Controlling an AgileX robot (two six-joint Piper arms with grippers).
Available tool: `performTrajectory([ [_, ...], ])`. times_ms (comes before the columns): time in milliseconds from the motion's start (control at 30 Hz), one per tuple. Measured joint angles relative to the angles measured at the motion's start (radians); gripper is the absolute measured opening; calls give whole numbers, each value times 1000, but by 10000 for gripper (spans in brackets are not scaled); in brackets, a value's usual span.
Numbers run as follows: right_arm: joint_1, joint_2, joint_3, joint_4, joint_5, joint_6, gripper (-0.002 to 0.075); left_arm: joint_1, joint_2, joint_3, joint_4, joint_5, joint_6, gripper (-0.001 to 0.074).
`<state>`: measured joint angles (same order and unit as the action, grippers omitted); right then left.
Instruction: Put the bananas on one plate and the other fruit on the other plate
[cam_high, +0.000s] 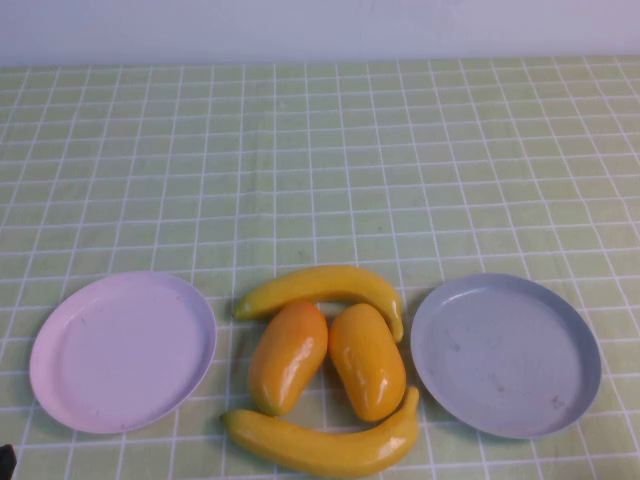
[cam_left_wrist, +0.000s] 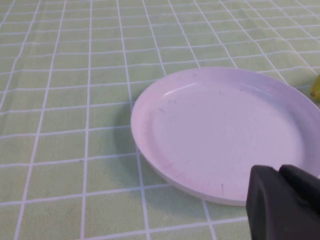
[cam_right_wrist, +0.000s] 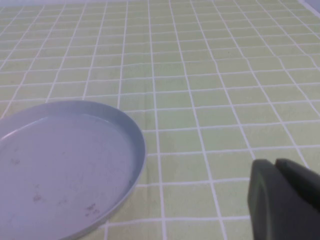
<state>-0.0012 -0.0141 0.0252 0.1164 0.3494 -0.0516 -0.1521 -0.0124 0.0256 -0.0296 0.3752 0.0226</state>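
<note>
High view: a green checked tablecloth (cam_high: 320, 150) covers the table. The pink plate (cam_high: 122, 350) sits at about 8 o'clock in the scene and the grey plate (cam_high: 506, 355) at about 4 o'clock, both bare. Between them, at 6 o'clock, lie the fruits: one banana (cam_high: 322, 287) arches over the top of the group, a second banana (cam_high: 325, 445) curves under it, and two mangoes (cam_high: 288, 355) (cam_high: 367, 360) stand side by side between them, touching each other. The lower banana's tip comes just beside the grey plate's rim.

In the left wrist view, the left gripper (cam_left_wrist: 283, 205) hangs over the near rim of the pink plate, its black fingers pressed together and holding nothing. In the right wrist view, the right gripper (cam_right_wrist: 283, 202) hovers over bare cloth beside the grey plate, its fingers likewise closed and empty.
</note>
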Motion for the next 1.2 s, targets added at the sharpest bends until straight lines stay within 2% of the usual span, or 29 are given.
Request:
performTrajectory([
  [600, 0, 0, 0, 0, 0, 0, -17, 0, 0, 0, -25, -12, 0, 1],
  [800, 0, 0, 0, 0, 0, 0, -17, 0, 0, 0, -180, -103, -4, 1],
  [1067, 0, 0, 0, 0, 0, 0, -17, 0, 0, 0, -504, -234, -118, 1],
  [1200, 0, 0, 0, 0, 0, 0, -17, 0, 0, 0, -553, -264, -120, 1],
])
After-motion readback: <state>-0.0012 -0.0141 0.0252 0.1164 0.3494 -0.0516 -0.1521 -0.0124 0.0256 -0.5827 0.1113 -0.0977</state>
